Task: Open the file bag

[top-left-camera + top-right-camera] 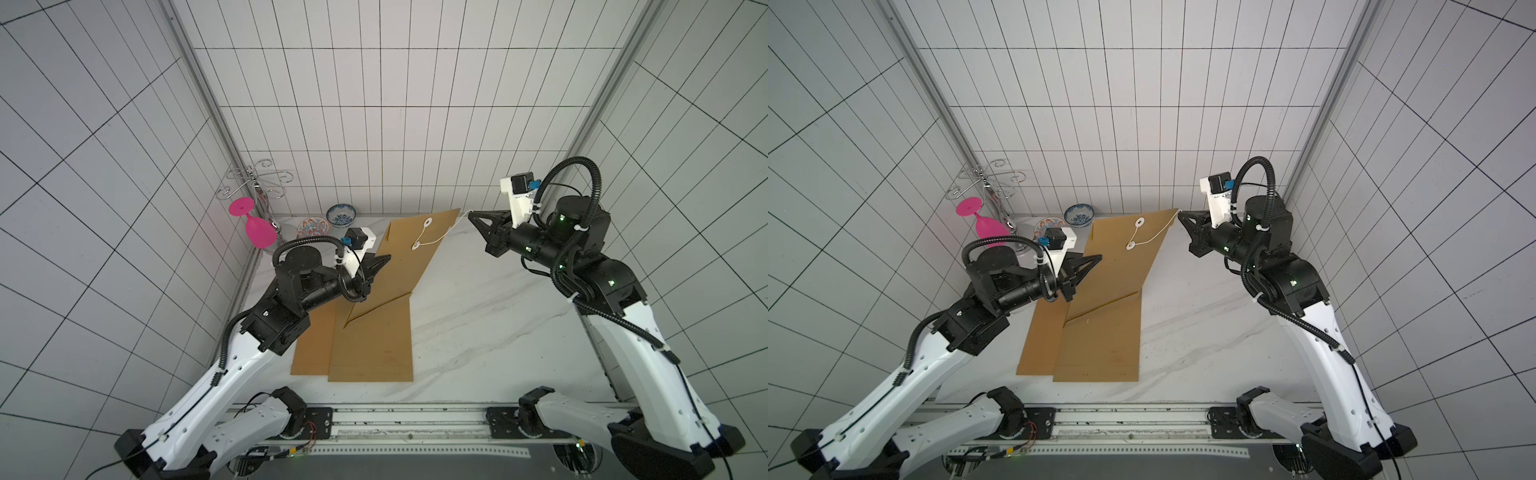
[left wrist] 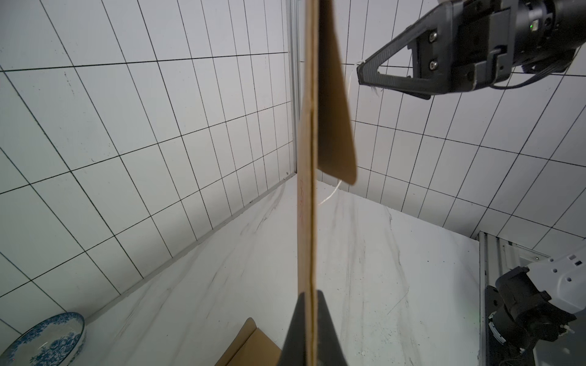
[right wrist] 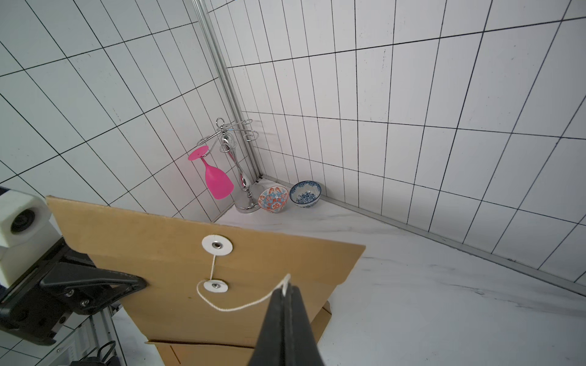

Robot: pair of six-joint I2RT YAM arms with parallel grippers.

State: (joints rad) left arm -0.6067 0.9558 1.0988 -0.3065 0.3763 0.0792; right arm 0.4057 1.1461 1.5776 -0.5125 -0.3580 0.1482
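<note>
Pinched black tips of the right claw (image 3: 287,290) fill the foreground of the right wrist view, shut on the free end of the white string (image 3: 228,307). From there the string sags back, curls under the lower white disc (image 3: 216,286) and runs up to the upper disc (image 3: 217,244) on the brown file bag (image 3: 142,240). The left claw (image 2: 312,296) is clamped on the bag's edge and holds its top end tilted up above the tabletop (image 1: 478,332), left of centre.

The string looks almost unwound, with perhaps a last half turn at the lower disc. The flap is not yet lifted, so I judge the bag unopened.

Only the left wrist view sees the bag edge-on, where what seems to be the flap (image 2: 336,111) stands slightly off the body. The right wrist view and both top views show the discs and the string's path plainly. Both top views alone show both arms and the bag's place on the tabletop.
</note>
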